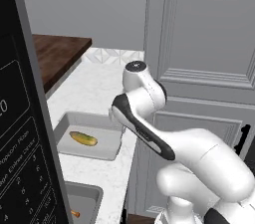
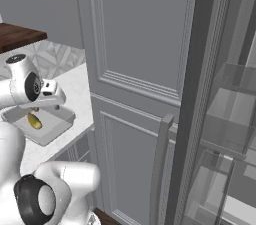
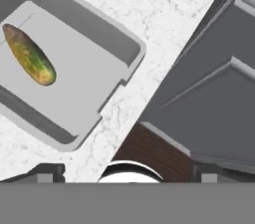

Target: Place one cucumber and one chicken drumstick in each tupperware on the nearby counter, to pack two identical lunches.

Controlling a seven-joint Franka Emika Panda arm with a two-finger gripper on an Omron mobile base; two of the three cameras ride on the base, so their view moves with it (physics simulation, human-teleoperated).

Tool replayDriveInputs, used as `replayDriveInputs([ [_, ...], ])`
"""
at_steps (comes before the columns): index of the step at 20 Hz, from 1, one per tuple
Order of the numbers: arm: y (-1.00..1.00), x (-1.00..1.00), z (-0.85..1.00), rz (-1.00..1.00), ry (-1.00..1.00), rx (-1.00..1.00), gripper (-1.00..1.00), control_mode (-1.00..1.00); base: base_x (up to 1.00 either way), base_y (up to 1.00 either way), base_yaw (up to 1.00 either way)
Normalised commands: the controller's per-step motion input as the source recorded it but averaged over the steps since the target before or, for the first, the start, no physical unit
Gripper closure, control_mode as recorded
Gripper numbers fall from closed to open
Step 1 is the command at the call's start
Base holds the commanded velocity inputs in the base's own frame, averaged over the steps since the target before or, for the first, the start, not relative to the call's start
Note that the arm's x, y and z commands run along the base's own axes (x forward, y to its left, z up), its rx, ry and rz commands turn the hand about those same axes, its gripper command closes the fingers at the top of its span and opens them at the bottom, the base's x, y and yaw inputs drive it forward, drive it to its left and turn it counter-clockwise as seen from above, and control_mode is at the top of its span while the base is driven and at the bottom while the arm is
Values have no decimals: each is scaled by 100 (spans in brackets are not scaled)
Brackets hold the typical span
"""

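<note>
A grey tupperware [image 1: 107, 149] sits on the white marble counter [image 1: 94, 88] with one yellow-green cucumber [image 1: 83, 139] lying in it. It shows again in the right base view, tupperware [image 2: 55, 128] and cucumber [image 2: 34, 120], and in the hand view, tupperware [image 3: 79, 93] and cucumber [image 3: 31, 55]. A second tupperware [image 1: 84, 199] lies nearer, half hidden by the microwave. A small orange-brown end [image 1: 74, 213] inside it looks like a chicken drumstick. My gripper [image 3: 128, 172] hangs open above the counter's edge beside the first tupperware, holding nothing.
A black microwave [image 1: 22, 133] stands close at the left. A tall grey panelled cabinet door [image 1: 204, 44] rises right of the counter. A dark brown wooden top [image 1: 57, 54] lies behind. At the right are a vertical handle [image 2: 160, 169] and glass shelves [image 2: 230, 119].
</note>
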Motion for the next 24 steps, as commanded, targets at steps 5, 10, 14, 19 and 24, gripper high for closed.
replayDriveInputs([
  [5, -49, -99, 52, -17, -13, 13, -100, -100, 0, 0, 0],
  [10, -57, -65, 49, -5, -11, 5, -100, -100, 0, 0, 0],
  [14, -78, -43, 30, 0, -7, 8, -100, -100, 0, 0, 0],
  [19, -49, -48, 11, 0, -1, 10, -100, -100, 0, 0, 0],
  [24, -18, -24, 6, -5, 0, -6, -100, -100, 0, 0, 0],
])
